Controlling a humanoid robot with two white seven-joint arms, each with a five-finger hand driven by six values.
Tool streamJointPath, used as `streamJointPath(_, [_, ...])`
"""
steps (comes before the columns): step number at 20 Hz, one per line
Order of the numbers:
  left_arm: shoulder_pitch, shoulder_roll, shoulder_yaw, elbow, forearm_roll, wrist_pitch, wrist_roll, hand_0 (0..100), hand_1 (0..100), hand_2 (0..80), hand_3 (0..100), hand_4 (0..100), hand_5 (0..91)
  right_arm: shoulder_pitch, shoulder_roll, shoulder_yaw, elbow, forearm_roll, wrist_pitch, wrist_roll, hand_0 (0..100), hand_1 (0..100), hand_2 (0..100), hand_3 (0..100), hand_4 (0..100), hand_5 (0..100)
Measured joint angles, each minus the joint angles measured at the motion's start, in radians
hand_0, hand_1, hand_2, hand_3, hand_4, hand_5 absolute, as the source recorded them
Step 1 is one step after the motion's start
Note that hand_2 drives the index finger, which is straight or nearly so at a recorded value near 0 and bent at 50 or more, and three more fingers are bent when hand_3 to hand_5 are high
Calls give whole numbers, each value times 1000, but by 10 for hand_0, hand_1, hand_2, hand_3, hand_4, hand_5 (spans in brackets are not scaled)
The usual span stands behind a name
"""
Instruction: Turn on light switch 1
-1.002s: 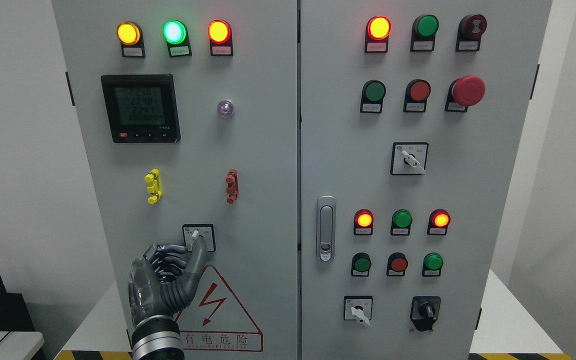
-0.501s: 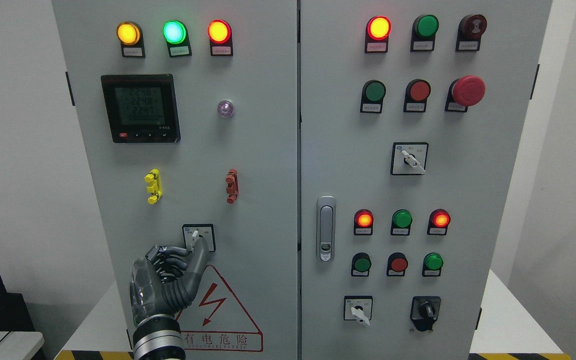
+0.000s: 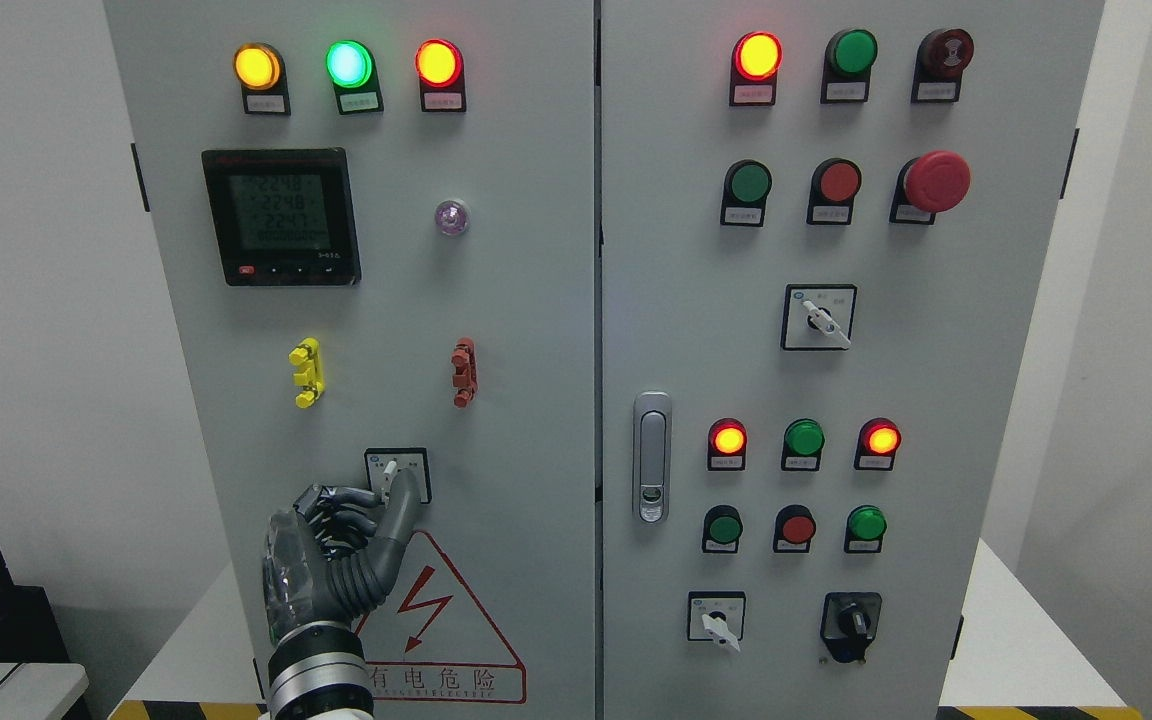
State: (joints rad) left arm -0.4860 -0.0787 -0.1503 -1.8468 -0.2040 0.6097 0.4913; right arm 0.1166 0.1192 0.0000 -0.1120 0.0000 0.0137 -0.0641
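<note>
Switch knob [image 3: 391,470] against extended fingers [image 3: 398,510] of left hand [image 3: 331,560], cabinet lower-L.

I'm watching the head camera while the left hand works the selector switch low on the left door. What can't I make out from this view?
- Selector switch: the left hand covers its lower part, so knob position and finger contact are unclear.
- Switch labels and lamp tags: too small to read, so which is switch 1 is unconfirmed.
- Meter digits: blurred.
- Right arm: out of frame.
</note>
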Motion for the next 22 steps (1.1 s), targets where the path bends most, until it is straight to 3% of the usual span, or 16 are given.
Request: streamJointPath(22, [-7,0,-3,19,0,6,0,123,529,616,845,804,658,0,0,0,0,0,0,0,120,389,0,0,0,0])
